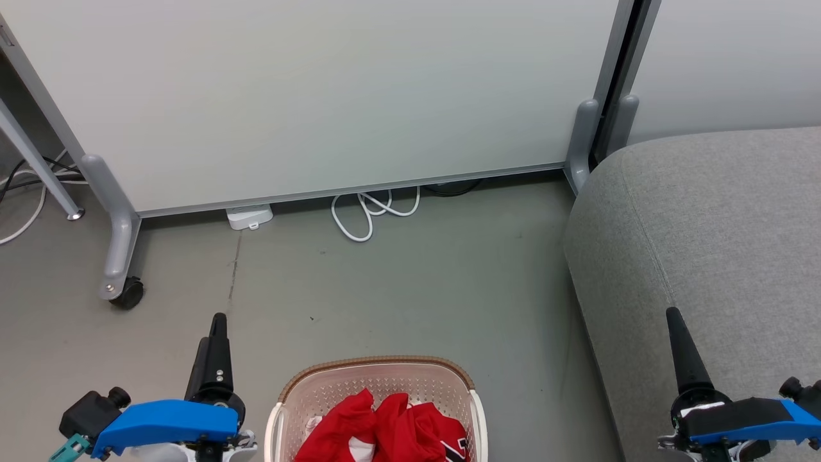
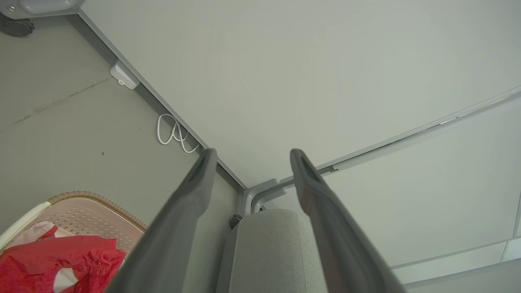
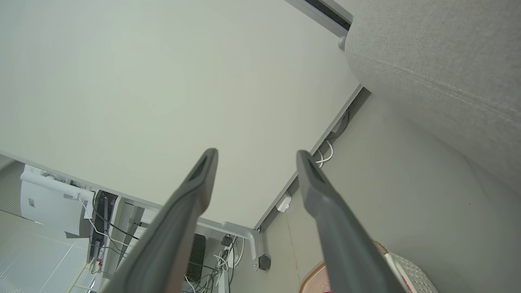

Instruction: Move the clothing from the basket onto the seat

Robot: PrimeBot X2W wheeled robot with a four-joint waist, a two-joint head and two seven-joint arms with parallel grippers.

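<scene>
The basket (image 1: pixel 378 375) stands on the floor (image 1: pixel 417 289) directly before the robot, between its two arms. The clothing (image 1: pixel 385 427) lies inside it as a bunched red heap with white trim showing, and none of it has reached the seat (image 1: pixel 705 244) yet. The seat sits to the robot's right, near the basket but apart from it, with a strip of floor between. That layout suggests a short carry: lift from the centre, swing right, set down.

The left tool (image 1: pixel 218 324) hangs over the floor just left of the basket, and the right tool (image 1: pixel 675 321) shows against the seat's near part. Both are released: in the wrist views the fingers are spread and grasp nothing. They seem to flank the basket at the ready so that either can come down into it, and the reach has not begun.

The clothing has no clear long axis. It is crumpled, its folds rising in two soft peaks toward the basket's far rim, with a scrap of black-and-white lettering (image 1: pixel 458 446) at the heap's right edge. Where one garment ends and the other begins cannot be told. The head view's bottom edge cuts off the basket's near part, so its long axis cannot be judged either. The seat's seam (image 1: pixel 653 256) runs away from the robot along its rounded left edge, toward the white partition (image 1: pixel 321 96)
</scene>
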